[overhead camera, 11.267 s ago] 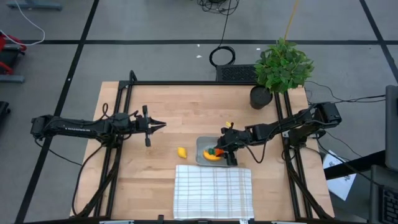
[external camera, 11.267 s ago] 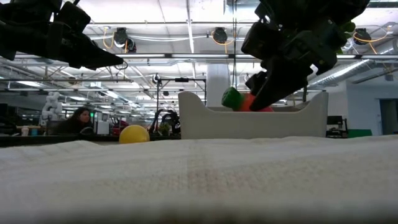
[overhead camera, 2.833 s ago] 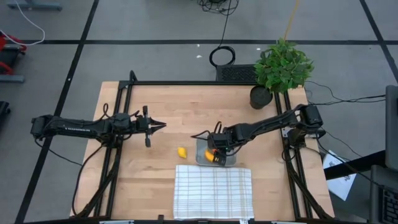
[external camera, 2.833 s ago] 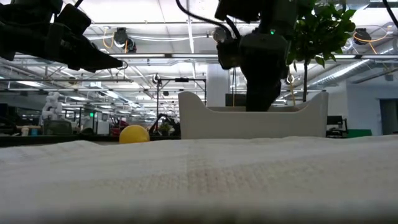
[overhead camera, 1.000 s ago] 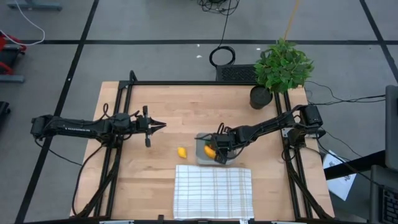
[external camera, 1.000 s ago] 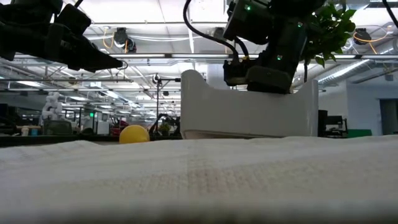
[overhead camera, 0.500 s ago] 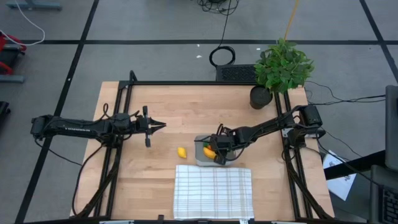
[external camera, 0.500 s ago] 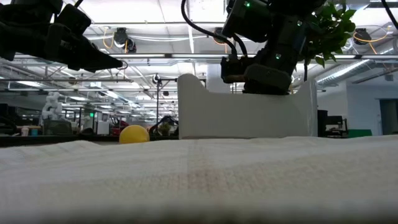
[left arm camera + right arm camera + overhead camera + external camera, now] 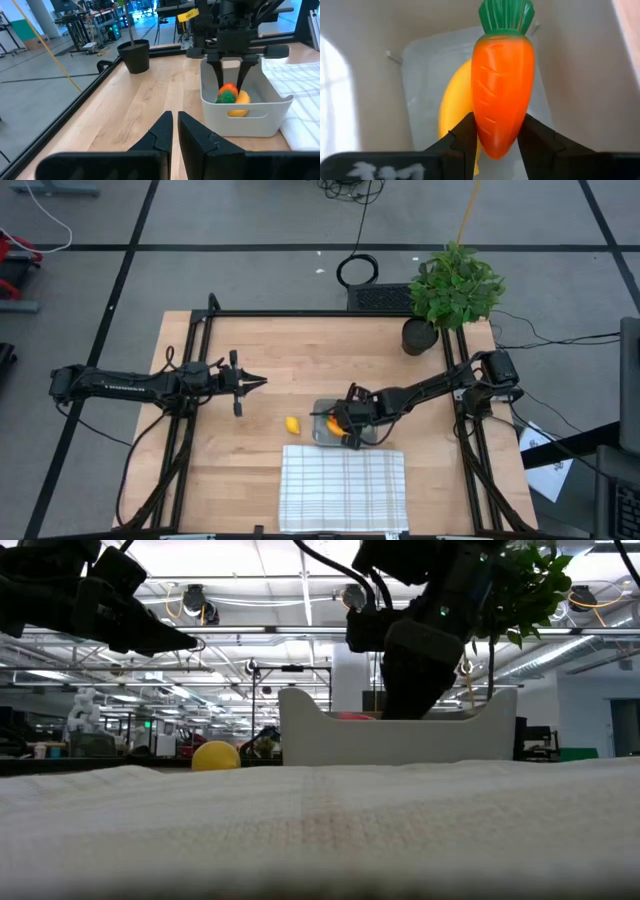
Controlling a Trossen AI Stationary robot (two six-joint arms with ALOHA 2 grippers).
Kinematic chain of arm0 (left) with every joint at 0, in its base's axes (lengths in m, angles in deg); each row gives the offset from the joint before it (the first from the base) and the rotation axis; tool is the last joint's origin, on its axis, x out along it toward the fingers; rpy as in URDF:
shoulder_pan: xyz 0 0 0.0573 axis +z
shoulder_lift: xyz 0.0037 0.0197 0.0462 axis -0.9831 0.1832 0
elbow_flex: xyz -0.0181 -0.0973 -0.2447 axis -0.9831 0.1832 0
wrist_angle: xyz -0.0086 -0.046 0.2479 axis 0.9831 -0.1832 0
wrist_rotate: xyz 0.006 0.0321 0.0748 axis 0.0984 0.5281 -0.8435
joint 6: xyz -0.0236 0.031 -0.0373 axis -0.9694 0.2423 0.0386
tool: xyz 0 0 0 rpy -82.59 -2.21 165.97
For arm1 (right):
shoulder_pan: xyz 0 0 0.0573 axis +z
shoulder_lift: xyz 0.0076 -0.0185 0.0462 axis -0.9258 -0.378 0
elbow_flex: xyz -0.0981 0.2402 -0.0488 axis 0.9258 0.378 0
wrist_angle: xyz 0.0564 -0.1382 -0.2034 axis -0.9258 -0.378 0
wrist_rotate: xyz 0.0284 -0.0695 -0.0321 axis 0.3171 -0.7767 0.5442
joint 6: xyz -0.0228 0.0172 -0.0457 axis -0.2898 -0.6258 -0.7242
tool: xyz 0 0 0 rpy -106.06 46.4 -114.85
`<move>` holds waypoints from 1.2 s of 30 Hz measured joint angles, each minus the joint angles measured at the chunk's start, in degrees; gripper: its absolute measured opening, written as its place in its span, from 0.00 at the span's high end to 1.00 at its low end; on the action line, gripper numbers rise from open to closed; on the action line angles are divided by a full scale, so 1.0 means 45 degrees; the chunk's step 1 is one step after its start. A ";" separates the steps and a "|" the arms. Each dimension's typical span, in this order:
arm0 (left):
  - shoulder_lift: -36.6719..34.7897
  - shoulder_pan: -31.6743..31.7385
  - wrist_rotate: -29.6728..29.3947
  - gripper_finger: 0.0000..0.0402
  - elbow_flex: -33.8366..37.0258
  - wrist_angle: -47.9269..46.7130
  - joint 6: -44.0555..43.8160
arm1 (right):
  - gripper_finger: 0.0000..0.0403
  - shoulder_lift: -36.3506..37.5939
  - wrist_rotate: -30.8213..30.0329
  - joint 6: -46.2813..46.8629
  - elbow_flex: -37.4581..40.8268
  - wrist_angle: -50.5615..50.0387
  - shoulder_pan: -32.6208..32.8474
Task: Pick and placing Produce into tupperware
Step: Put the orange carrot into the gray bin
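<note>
The tupperware sits on the wooden counter, its near edge touching the white grid-patterned cloth that covers the counter's front. Inside the tub the right pincer reaches down with its fingers clamped on the orange carrot, green top pointing away from the wrist. Under the carrot lies the yellow banana, on the tub floor. The left wrist view shows both pieces inside the tub walls with the right arm's fingers around them.

Just beside the tub, on bare wood toward the left arm, the small round yellow fruit lies alone and untouched. Farther off, well apart from it, the left pincer hangs above the counter with its fingers pressed nearly together on nothing. At the far corner stands the potted plant.

By my reading, the banana is placed, the carrot is inside the tub but not yet let go, and the round fruit is still to be fetched, so roughly two of three pieces are dealt with.

No brand, label or writing on the task's things can be read.
</note>
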 joint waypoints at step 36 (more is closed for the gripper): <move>-0.0003 -0.0004 -0.0005 0.92 0.0000 0.0007 0.0049 | 0.73 0.2570 -0.1545 -0.3945 -0.3571 -0.6001 0.0757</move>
